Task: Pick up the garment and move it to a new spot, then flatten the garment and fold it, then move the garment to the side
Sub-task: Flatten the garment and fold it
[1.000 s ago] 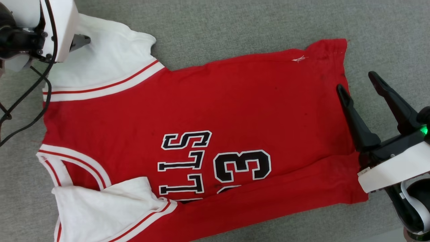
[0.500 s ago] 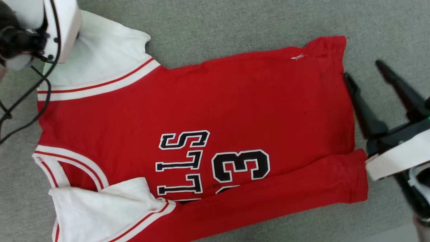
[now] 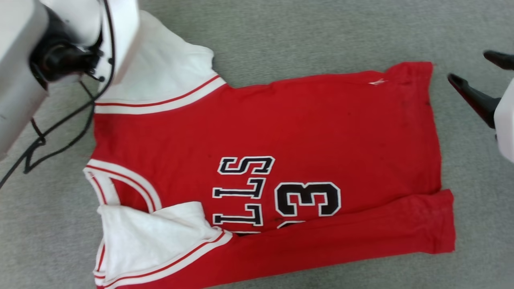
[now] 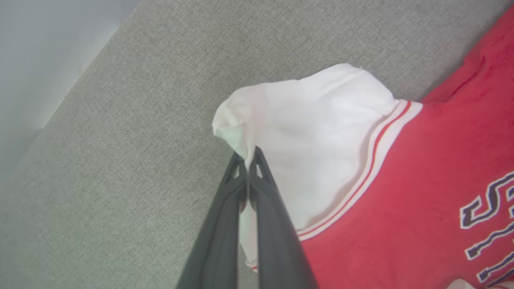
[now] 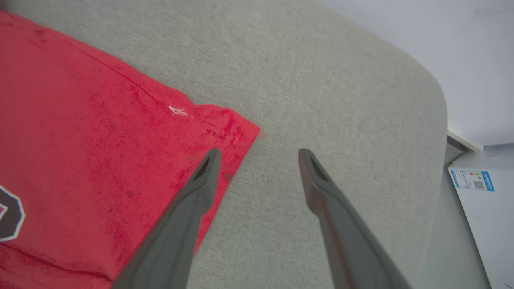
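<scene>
Garment (image 3: 281, 132): laid front-up on the grey surface (image 3: 321, 36), collar to the left and hem to the right.
Near side: a long red strip (image 3: 341, 237) and the near white sleeve (image 3: 152, 228) are turned over onto the front. Part of the lettering is covered, so one lengthwise fold is judged already made.
Far sleeve (image 4: 313, 120): spread out flat beyond the body at the far left, with its outer edge bunched slightly where it is gripped.
Left gripper (image 4: 248, 158): the two fingers are pressed together on the far sleeve's outer edge, with white cloth pinched between the tips. The edge is taken, not the middle, probably so that the sleeve can be carried over the body as one layer.
Right gripper (image 5: 259, 160): the fingers are held wide apart and nothing is held. One finger is seen over the far hem corner (image 5: 241, 124) and the other over bare surface; contact with the cloth cannot be told.
Step in hand: the far side is judged to be made ready for folding toward the near side, the sleeve end secured and the hem corner not yet taken.
Risk: if only the sleeve end is lifted, the long far edge may be dragged askew.
</scene>
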### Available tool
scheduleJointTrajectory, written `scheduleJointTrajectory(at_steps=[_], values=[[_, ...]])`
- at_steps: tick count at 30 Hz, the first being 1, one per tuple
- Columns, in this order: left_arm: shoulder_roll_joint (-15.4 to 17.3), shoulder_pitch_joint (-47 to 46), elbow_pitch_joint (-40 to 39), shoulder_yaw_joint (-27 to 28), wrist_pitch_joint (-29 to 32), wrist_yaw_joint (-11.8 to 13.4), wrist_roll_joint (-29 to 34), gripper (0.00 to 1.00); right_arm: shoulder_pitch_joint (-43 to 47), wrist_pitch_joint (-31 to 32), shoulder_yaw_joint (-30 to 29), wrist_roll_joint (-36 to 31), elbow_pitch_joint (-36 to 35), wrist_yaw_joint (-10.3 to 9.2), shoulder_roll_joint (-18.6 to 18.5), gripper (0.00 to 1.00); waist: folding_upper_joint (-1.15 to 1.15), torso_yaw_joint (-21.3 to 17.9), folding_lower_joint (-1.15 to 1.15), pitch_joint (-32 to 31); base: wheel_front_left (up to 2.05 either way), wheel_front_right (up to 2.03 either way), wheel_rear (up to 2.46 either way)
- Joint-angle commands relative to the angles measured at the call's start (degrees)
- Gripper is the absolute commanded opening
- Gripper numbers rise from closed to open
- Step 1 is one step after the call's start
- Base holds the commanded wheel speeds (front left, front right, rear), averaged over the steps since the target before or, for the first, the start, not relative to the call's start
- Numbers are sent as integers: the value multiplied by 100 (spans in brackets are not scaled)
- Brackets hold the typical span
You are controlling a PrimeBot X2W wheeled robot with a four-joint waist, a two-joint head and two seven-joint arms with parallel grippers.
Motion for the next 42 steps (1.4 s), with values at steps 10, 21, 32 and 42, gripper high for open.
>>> scheduleJointTrajectory(at_steps=[10,21,32,42], values=[[-95,-226,-503,-329,-356,-7,-97,0,-1180,1862,487,666,1364,-3,-10,100,0,508,0,177,0,0,0],[-50,-533,-739,-494,-653,-7,-201,0,-979,1691,1196,353,2382,6,551,100,0,718,0,455,0,0,0],[34,-371,-884,-693,-922,-6,-255,0,-1190,953,1250,513,2592,-3,391,0,0,698,0,136,0,0,0],[475,420,-1417,-765,-1471,-6,-392,0,-620,13,1181,827,2433,-3,5,0,0,839,0,-734,0,0,0]])
